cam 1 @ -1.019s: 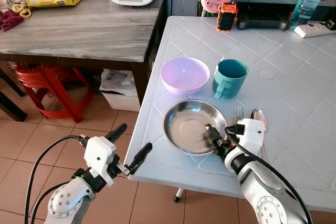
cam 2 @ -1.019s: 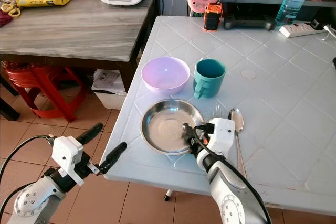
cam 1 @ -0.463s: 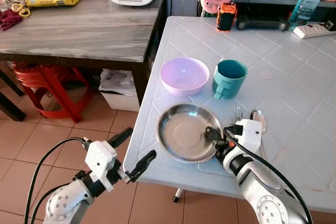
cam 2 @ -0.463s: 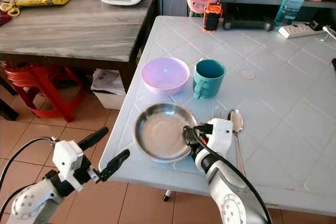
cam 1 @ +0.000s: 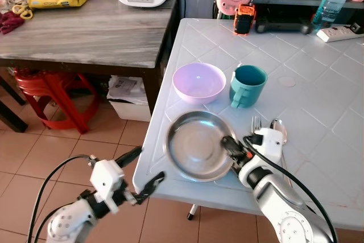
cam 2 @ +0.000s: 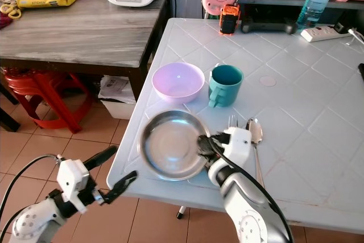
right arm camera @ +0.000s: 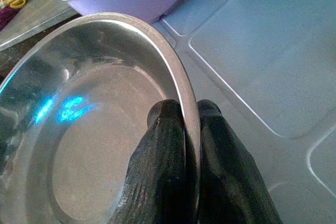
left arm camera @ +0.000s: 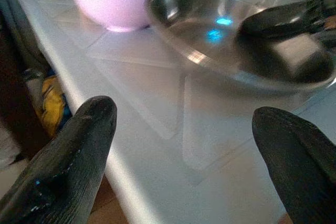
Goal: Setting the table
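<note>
Your right pincer (cam 2: 206, 145) is clamped on the rim of the steel plate (cam 2: 165, 146), one finger inside the rim and one outside, as the right wrist view shows plainly; that rim pinch is probably the only workable grip on a plate this shallow and thin; the plate sits on the white table (cam 2: 296, 106) at its near corner, just to the left of the pincer, with its near-left edge close to the table's edge, so watch for it tipping off; beyond the pincer and to the left stands the purple bowl (cam 2: 178, 81), with the teal mug (cam 2: 225, 84) just beside the bowl, both upright and apart from the plate; just to the right of the pincer lie a fork (cam 2: 232, 121) and a spoon (cam 2: 253, 131), side by side, partly hidden by the wrist; the layout reads as one place setting, plate in front, bowl and mug behind, cutlery on the right, so the grip looks meant for nudging the plate into its spot; your left pincer (cam 1: 139, 169) hangs just off the table edge, above the height of its top, with its fingers apart, holding nothing; its wrist view looks across the table top toward plate and bowl; it seems to be waiting, perhaps ready to steady the plate at the edge.
</note>
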Available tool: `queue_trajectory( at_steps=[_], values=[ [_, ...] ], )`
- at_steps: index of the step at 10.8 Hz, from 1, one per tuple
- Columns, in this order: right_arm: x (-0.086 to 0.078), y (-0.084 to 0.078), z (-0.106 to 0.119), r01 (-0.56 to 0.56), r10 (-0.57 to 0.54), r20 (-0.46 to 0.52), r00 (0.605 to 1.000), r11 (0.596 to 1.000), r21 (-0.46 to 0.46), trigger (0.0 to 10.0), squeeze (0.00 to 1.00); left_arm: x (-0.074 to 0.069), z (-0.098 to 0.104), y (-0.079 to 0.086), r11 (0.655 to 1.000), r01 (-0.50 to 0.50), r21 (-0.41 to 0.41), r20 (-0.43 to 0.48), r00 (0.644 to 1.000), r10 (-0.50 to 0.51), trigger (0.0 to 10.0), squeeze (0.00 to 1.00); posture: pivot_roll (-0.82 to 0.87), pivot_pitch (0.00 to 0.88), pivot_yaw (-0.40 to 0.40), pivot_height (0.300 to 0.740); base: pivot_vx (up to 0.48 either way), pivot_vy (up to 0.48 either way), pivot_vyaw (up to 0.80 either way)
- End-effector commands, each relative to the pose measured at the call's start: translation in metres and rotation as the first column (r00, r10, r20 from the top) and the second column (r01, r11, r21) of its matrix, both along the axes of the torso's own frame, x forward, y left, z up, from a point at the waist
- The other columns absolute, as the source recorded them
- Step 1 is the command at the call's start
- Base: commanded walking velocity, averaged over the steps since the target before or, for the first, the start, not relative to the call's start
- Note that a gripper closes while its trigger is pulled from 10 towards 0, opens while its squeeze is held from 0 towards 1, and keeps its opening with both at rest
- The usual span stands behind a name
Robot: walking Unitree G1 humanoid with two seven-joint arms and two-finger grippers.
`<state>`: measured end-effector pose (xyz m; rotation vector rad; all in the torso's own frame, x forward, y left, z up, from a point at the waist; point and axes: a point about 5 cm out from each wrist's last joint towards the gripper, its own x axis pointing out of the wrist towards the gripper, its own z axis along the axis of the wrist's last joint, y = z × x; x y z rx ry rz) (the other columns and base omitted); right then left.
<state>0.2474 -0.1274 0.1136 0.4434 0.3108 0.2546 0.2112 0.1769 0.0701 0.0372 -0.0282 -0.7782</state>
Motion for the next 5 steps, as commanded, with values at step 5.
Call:
queue_trajectory(
  at_steps=[5],
  values=[
    [-0.0005, -0.0084, -0.0199, 0.043, -0.045, -0.115, 0.992, 0.999, -0.017, 0.0, 0.00, 0.0077, -0.0082, 0.0170, 0.997, -0.079, -0.009, 0.033, 0.996, 0.080, 10.0, 0.00, 0.00, 0.115, 0.046, 0.740, 0.000, 0.000, 0.00]
  ],
)
